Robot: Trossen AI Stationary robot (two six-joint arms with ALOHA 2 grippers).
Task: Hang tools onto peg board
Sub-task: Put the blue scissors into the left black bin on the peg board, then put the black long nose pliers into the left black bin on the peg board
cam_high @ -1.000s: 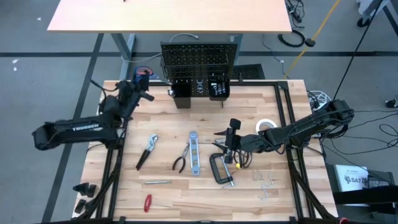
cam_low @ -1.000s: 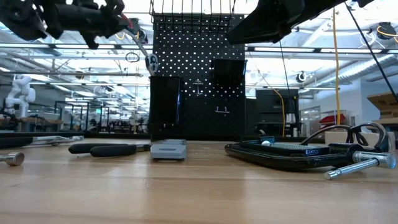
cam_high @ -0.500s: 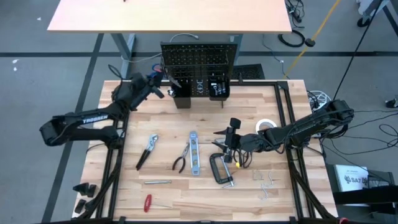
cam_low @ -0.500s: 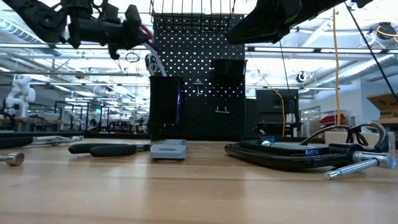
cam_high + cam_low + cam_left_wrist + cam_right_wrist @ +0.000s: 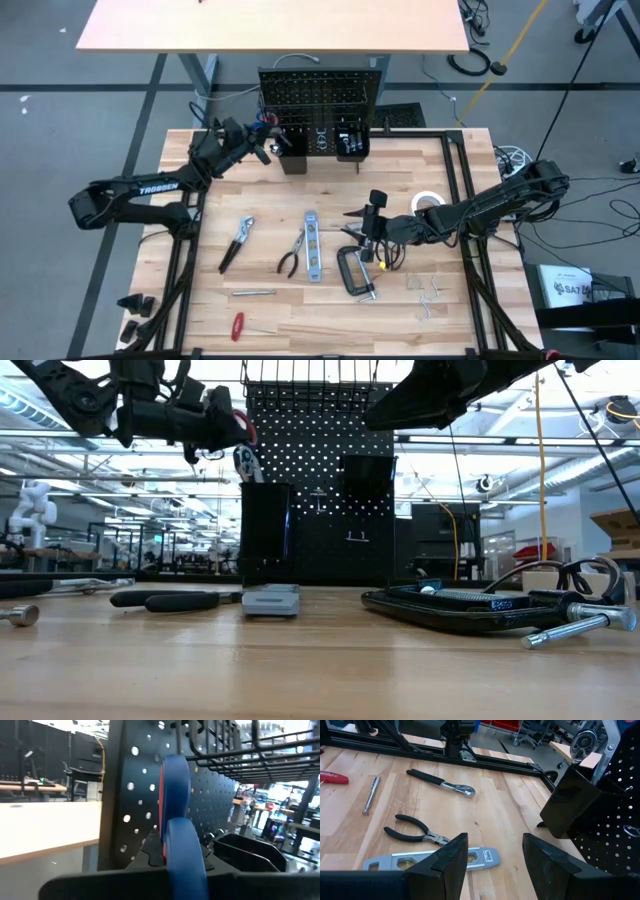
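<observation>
Since the left gripper (image 5: 262, 130) is clamped on the blue-handled scissors upper left, mid-handle grips look safest, while the right gripper (image 5: 492, 860) idles open.

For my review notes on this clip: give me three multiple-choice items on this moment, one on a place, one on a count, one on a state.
1. Where is the left gripper?
A. at the peg board's left edge
B. over the level
C. beside the tape roll

2. How many black bins hang on the peg board?
A. one
B. two
C. four

3. How are the right gripper's fingers?
A. shut on the pliers
B. shut on nothing
C. open, empty

Key: 1 A, the high view shows it by the board; 2 B, a taller bin and a shorter bin; 3 C, the right wrist view shows a gap with bare table between the fingers.
</observation>
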